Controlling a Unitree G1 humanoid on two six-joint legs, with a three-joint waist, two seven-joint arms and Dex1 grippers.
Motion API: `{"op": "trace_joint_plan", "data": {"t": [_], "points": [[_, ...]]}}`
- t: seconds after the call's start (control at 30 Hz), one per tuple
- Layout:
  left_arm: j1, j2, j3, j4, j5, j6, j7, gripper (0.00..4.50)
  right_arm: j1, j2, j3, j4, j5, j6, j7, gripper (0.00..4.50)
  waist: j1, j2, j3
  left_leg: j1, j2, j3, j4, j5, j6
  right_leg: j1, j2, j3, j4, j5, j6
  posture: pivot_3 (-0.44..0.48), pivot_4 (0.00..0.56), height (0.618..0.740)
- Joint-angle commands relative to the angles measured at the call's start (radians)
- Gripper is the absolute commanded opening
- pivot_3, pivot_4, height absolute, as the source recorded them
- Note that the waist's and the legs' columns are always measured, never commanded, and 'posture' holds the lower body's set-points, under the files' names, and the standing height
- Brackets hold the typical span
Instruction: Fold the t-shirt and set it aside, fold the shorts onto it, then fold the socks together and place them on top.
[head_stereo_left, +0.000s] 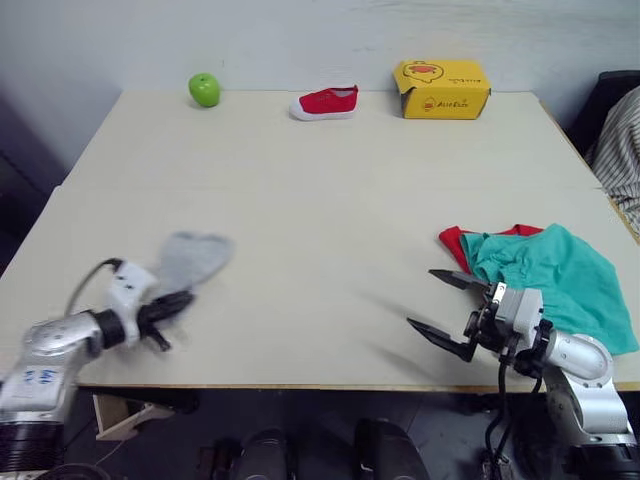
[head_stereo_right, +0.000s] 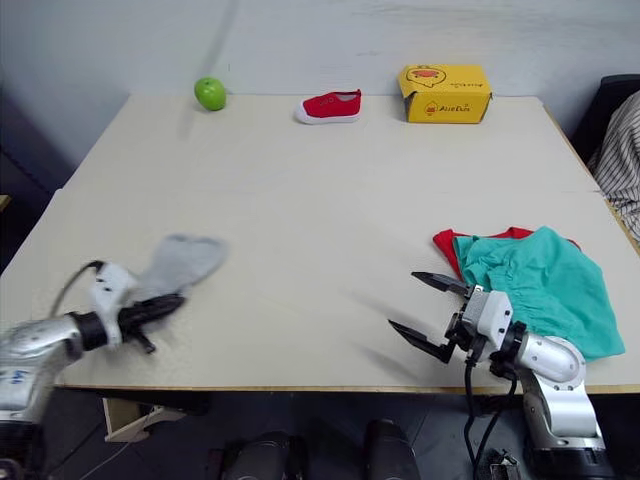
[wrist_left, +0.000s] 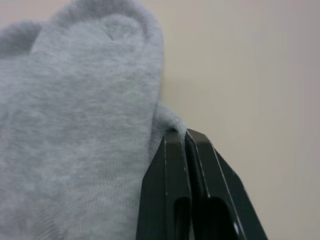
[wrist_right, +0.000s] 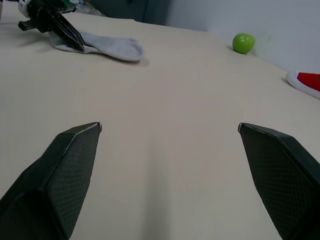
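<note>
The light grey socks lie on the table at the near left, one over the other. My left gripper is shut on their near edge. At the near right the teal shorts lie on top of the red t-shirt, of which a strip shows along the left and far edges. My right gripper hovers just left of that pile, open and holding nothing; its two fingers are spread wide above bare table.
Along the far edge of the table stand a green apple, a small red shoe and a yellow cardboard box. Striped cloth shows beyond the table's right edge.
</note>
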Motion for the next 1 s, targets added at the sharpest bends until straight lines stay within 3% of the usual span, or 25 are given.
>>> {"op": "trace_joint_plan", "data": {"t": [0.03, 0.2, 0.47, 0.7, 0.9, 1.0], "points": [[-0.033, -0.008, -0.073, -0.073, 0.011, -0.108, -0.109, 0.05, 0.013, -0.027, -0.051, -0.042, 0.031, 0.004, 0.005, 4.50, -0.003, 0.000, 0.000, 0.000, 0.000, 0.000, 0.000, 0.001, 0.002, 0.000, 0.001, 0.000, 0.000, 0.000, 0.000, 0.000, 0.150, 0.740], [-0.094, -0.042, -0.215, -0.073, 0.079, -0.211, -0.190, 0.05, 0.034, -0.040, -0.068, -0.067, 0.034, 0.024, -0.005, 4.50, -0.008, 0.000, 0.000, 0.000, 0.002, 0.003, 0.000, 0.002, 0.003, 0.000, 0.004, 0.000, -0.001, 0.000, 0.000, 0.000, 0.150, 0.740], [-0.205, -0.177, -0.391, -0.020, 0.204, -0.300, -0.188, 0.05, 0.074, -0.048, -0.075, -0.164, 0.053, 0.128, -0.045, 4.50, 0.003, -0.001, 0.001, 0.000, -0.001, 0.002, 0.001, 0.002, 0.006, 0.000, 0.004, 0.000, -0.001, 0.001, 0.002, 0.000, 0.150, 0.740], [-0.231, -0.177, -0.410, 0.066, 0.276, -0.464, -0.191, 0.05, 0.110, -0.070, -0.056, -0.255, 0.095, 0.270, -0.060, 4.50, 0.000, -0.001, 0.001, -0.001, 0.000, 0.002, 0.001, 0.002, 0.006, 0.000, 0.003, 0.000, -0.002, 0.001, 0.002, 0.000, 0.150, 0.740], [-0.254, -0.176, -0.369, 0.116, 0.242, -0.528, -0.183, 0.05, 0.124, -0.059, -0.031, -0.310, 0.115, 0.382, -0.088, 4.50, 0.000, -0.001, 0.001, -0.001, 0.001, 0.001, 0.001, 0.003, 0.006, 0.000, 0.002, 0.000, -0.002, 0.001, 0.002, 0.000, 0.150, 0.740], [-0.260, -0.170, -0.349, 0.114, 0.223, -0.529, -0.187, 0.65, 0.133, -0.064, -0.025, -0.347, 0.138, 0.441, -0.108, 4.50, 0.000, -0.001, 0.001, -0.002, 0.001, 0.001, 0.001, 0.003, 0.006, 0.000, 0.002, -0.001, -0.002, 0.001, 0.002, 0.000, 0.150, 0.740]]}}
